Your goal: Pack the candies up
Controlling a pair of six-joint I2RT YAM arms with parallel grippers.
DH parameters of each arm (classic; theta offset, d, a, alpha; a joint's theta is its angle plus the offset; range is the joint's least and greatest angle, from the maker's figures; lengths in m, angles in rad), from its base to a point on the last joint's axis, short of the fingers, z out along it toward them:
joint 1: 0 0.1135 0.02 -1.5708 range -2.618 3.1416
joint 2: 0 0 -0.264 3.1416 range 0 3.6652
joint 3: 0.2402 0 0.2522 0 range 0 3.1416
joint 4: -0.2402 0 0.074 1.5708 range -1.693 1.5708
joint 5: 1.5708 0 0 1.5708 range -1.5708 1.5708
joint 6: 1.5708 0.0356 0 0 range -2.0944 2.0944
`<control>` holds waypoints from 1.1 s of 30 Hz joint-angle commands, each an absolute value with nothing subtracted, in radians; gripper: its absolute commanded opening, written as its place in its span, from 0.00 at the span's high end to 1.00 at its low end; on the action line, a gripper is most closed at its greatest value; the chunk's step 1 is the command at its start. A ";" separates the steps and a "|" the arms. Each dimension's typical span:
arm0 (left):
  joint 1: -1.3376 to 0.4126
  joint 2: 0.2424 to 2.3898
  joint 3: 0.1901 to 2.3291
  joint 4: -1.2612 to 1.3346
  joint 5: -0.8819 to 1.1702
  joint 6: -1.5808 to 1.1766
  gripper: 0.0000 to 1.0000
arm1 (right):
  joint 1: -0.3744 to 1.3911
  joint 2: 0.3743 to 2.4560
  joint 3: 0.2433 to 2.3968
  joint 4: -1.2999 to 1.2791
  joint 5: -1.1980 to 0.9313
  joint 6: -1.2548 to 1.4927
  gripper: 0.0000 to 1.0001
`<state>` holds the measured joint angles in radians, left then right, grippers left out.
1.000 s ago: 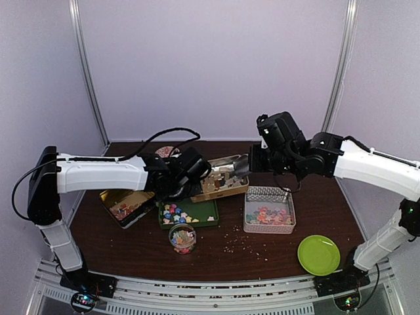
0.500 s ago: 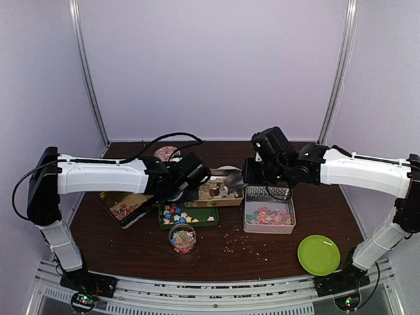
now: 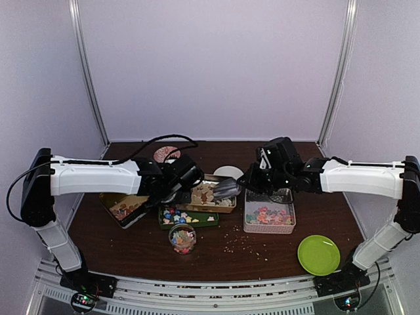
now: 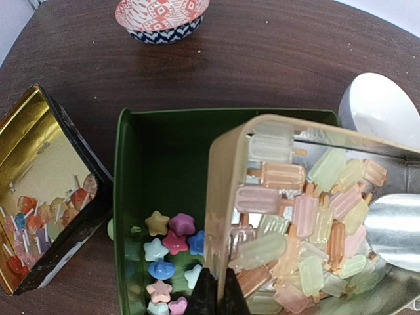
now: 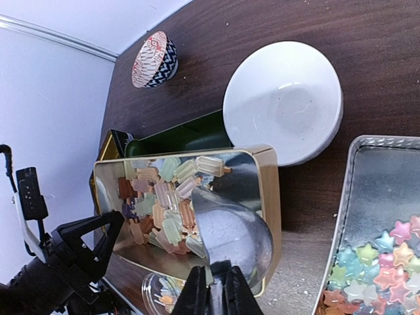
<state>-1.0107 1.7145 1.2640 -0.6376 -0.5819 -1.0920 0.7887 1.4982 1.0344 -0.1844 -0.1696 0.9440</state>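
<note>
Pastel popsicle-shaped candies (image 4: 303, 216) fill a gold tin (image 3: 209, 197), which is tilted over a green tray (image 4: 164, 141). My left gripper (image 4: 217, 296) is shut on the tin's left end wall. Star-shaped candies (image 4: 168, 241) lie in the green tray. My right gripper (image 5: 216, 290) is shut on the handle of a metal scoop (image 5: 246, 236). The scoop's bowl sits inside the tin against the popsicle candies (image 5: 161, 203). In the top view the scoop (image 3: 226, 190) and the right gripper (image 3: 248, 185) are at the tin's right end.
A silver mesh tray (image 3: 283, 226) holds more star candies (image 5: 384, 262). A clear jar (image 3: 182, 238) with sweets stands in front of the green tray. A dark gold-lined box (image 3: 125, 207) sits left, a white bowl (image 5: 282, 98) and a patterned bowl (image 4: 161, 16) behind, a green plate (image 3: 319, 254) front right. Crumbs litter the table.
Both grippers have come nearer with the gold tin and the scoop, the right one also down. The tin still sits about as high over the green tray, and the scoop has gone deeper into it.
</note>
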 commanded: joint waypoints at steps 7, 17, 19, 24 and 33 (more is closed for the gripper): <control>-1.016 1.677 1.313 -0.389 -0.528 -1.110 1.00 | 0.782 1.573 0.916 -0.068 -0.320 1.091 1.00; -1.006 1.703 1.330 -0.387 -0.501 -1.107 1.00 | 0.770 1.627 0.884 0.084 -0.420 1.171 1.00; -1.006 1.715 1.338 -0.385 -0.490 -1.105 1.00 | 0.771 1.639 0.890 0.106 -0.434 1.182 1.00; -1.006 1.724 1.341 -0.368 -0.472 -1.094 1.00 | 0.774 1.673 0.888 0.180 -0.464 1.222 1.00; -1.006 1.727 1.350 -0.358 -0.475 -1.077 1.00 | 0.781 1.719 0.883 0.299 -0.488 1.303 1.00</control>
<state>-0.9813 1.7569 1.2648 -0.6075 -0.5171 -1.0710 0.7650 1.6749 0.9051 0.2878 -0.4564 1.2728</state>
